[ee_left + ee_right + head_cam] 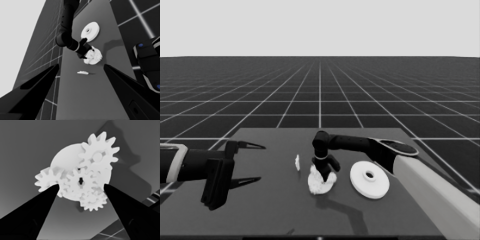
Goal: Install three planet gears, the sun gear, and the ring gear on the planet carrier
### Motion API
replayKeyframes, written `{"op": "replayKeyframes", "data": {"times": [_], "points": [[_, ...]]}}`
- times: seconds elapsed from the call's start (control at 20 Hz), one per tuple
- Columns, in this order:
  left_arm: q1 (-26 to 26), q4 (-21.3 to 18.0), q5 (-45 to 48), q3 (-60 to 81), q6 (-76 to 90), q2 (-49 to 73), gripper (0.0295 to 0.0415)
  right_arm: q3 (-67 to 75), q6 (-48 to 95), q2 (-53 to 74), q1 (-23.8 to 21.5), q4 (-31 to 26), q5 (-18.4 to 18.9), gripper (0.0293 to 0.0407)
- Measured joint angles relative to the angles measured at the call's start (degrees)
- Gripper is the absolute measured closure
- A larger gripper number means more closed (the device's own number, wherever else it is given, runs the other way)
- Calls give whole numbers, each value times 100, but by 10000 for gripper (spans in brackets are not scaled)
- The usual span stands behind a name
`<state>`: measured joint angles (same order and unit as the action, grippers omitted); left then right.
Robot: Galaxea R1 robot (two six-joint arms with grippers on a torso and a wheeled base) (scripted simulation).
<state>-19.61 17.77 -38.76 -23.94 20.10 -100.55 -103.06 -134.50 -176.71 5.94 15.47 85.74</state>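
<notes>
Over the flat white smaller round part with four small white toothed gears seated, my right claw hangs spread. Withdrawing carelessly, my fingertips could snag teeth and unseat them.

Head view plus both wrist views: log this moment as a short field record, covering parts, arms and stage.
smaller round part: mid-table, four gears sitting on it
larger round part: apart, on the table beside the stack, not yet installed
thin white piece: lying loose on the stack's other side
right end effector: open, fingers straddling the gear stack
left end effector: open, parked over the table's left end
</notes>
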Motion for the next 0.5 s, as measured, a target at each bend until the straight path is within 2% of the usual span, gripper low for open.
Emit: {"op": "replayKeyframes", "data": {"times": [0.25, 0.3, 0.35, 0.4, 0.5], "points": [[0, 0, 0, 0, 0, 0, 326, 0, -5, 0, 0, 0, 0, 315], [0, 0, 0, 0, 0, 0, 326, 619, 2038, 172, -571, -652, 350, 307], [0, 0, 0, 0, 0, 0, 326, 774, 3393, 192, -1176, -1108, 468, 309], [0, 0, 0, 0, 0, 0, 326, 752, 4272, 177, -1530, -1394, 488, 312], [0, 0, 0, 0, 0, 0, 326, 654, 5154, 151, -1838, -1671, 492, 315]]}}
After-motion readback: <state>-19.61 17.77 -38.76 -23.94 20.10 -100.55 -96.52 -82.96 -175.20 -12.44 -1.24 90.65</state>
